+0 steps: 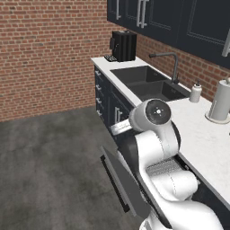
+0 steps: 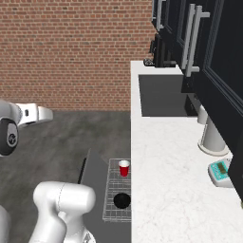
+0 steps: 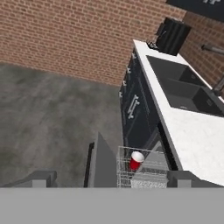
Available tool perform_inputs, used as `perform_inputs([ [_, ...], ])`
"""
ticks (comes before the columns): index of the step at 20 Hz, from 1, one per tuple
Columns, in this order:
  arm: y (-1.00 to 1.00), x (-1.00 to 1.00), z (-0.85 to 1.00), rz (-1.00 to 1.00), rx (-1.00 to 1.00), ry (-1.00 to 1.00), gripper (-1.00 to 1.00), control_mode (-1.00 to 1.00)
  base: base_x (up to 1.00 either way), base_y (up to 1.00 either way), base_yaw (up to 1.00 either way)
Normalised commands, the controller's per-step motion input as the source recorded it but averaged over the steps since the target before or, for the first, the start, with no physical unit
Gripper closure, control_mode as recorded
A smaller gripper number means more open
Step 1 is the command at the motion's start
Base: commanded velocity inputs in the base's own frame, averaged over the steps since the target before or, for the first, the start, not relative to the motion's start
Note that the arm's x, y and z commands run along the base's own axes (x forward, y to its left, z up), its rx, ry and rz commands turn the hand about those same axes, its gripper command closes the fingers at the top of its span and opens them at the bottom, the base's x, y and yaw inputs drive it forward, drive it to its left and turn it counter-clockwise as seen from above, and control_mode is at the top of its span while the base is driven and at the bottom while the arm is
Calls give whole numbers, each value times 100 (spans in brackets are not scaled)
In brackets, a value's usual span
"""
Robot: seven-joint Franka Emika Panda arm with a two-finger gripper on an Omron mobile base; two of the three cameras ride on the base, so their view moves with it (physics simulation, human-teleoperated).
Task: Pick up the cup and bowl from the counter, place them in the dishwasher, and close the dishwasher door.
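The small red plastic cup stands upright in the white wire dishwasher rack, the shallow black bowl near it, beside the white speckled bench, jaws spread, holding nothing.

Red cup with white rim; black bowl; white wire rack; white speckled counter; navy-grey dishwasher door; red-brown brick wall; dark grey floor.

1 cup, 1 bowl, 1 sink, 1 coffee machine
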Motion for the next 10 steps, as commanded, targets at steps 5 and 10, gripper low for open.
perform_inputs([
  [5,74,0,-14,0,-12,17,-100,-100,0,0,0],
  [10,45,0,-35,0,-12,18,-100,-100,0,0,0],
])
